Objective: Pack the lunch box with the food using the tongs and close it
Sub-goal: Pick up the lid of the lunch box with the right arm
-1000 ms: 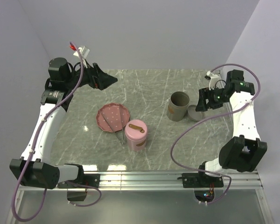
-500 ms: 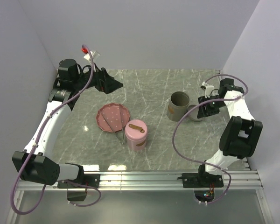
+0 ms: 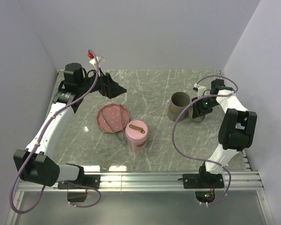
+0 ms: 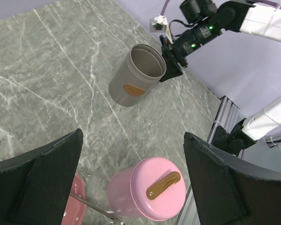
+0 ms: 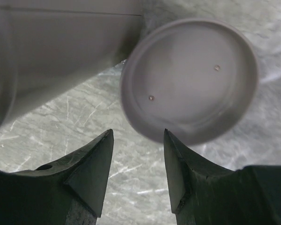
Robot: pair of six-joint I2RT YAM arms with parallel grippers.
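Jaws of the right gripper (image 3: 198,112) stand partly apart, low over the table (image 3: 154,89), their tips just at the near rim of the grey lid (image 5: 189,79); they clamp nothing. That lid lies flat on the table just beside the open grey canister (image 3: 179,106), whose wall fills the upper left of the right wrist view and crowds the lid on that side. Jaws of the left gripper (image 3: 114,88) are spread wide and empty, hanging in the air over the far left part of the table, beyond the pink plate (image 3: 113,117).

The tongs (image 3: 116,126) lie across the plate, one end running off its near edge toward the pink canister (image 3: 136,135). That canister stands closed, a brown tab (image 4: 163,184) on its lid, just beside the plate; whether the tongs touch it cannot be told. The food is too small to pick out on the plate from above. Grey and pink canisters stand well apart, with bare marble between them.

The left arm (image 3: 51,126) climbs from its base along the left edge, elbow high at the far corner, wrist turned rightward. The right arm (image 3: 236,131) rises from its base, folds at a high elbow, and bends back left and down to the lid.
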